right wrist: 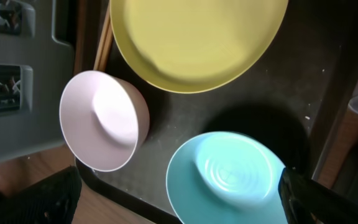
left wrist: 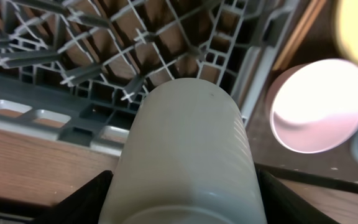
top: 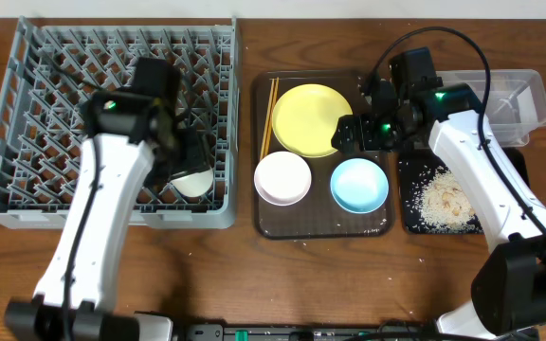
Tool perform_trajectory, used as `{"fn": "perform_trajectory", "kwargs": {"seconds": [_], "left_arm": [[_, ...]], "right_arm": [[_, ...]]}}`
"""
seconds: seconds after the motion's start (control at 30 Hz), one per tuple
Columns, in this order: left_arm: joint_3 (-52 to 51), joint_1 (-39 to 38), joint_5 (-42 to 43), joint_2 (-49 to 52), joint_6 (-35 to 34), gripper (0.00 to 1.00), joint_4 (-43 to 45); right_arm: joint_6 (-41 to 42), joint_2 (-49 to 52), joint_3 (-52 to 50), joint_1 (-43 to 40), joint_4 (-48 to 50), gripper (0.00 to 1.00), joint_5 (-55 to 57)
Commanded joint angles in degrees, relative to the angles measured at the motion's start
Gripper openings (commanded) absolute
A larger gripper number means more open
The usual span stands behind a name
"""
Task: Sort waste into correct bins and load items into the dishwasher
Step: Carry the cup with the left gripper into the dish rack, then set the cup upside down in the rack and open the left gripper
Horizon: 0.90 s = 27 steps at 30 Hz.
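Your left jaws clamp the small white cup [left wrist: 185,143] over the dish rack's [top: 27,204] near right corner; release there and it could tip over the rim. The right jaws stand apart, empty.

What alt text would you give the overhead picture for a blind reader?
The left gripper holds a small white cup at one corner of a grey dish rack. Beside it, a dark brown tray carries a yellow plate, white bowl, light blue bowl and chopsticks; the right gripper hovers at the plate's edge.
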Motion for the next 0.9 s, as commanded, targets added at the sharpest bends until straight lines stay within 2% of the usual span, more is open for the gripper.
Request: {"fn": "perform_trajectory", "kwargs": {"seconds": [0.0, 0.3, 0.53, 0.7, 0.87], "left_arm": [[-0.7, -1.2, -2.9, 3.1, 0.0, 0.39, -0.5], [-0.7, -1.8, -3.7, 10.6, -1.2, 0.39, -1.0], [-0.8, -1.8, -3.7, 14.6, -1.2, 0.40, 3.6], [-0.8, -1.8, -3.7, 15.1, -1.2, 0.67, 3.8], [-0.8, -1.8, -3.7, 15.1, -1.2, 0.77, 1.9]], "right_arm": [[-1.3, -1.4, 1.2, 0.2, -0.3, 0.99, 0.8], [-1.7, -1.4, 1.2, 0.2, -1.0, 0.99, 0.8], [-1.9, -1.4, 1.2, 0.2, -1.0, 0.99, 0.8], [-1.9, -1.4, 1.2, 0.2, -1.0, 0.99, 0.8], [-1.9, -1.4, 1.2, 0.2, -1.0, 0.99, 0.8]]}}
